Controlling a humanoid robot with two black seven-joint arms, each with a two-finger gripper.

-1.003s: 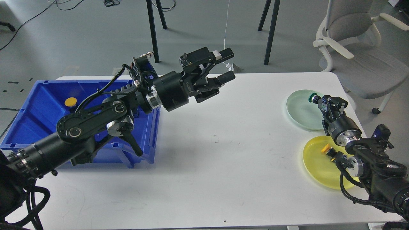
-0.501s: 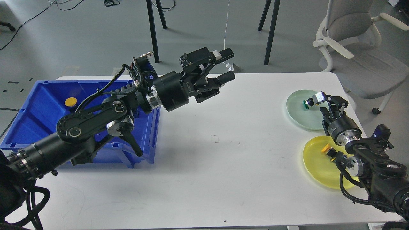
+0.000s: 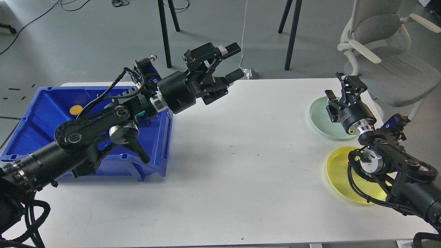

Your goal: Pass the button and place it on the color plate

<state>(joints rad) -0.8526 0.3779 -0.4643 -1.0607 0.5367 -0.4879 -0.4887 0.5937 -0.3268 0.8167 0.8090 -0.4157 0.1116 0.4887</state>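
Left tool (image 3: 233, 62) agape, empty; right tool (image 3: 339, 88) parted, empty above green plate (image 3: 318, 115); lettering unreadable.

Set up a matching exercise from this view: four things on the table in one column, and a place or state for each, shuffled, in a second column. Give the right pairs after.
Things
1. blue bin
2. green plate
3. yellow plate
4. left gripper

Places or states
A. right side of the table, nearer the robot
B. open, raised above the table's far edge
C. left end of the table, a yellow button inside
D. right side of the table, farther from the robot

Pairs: 1-C, 2-D, 3-A, 4-B
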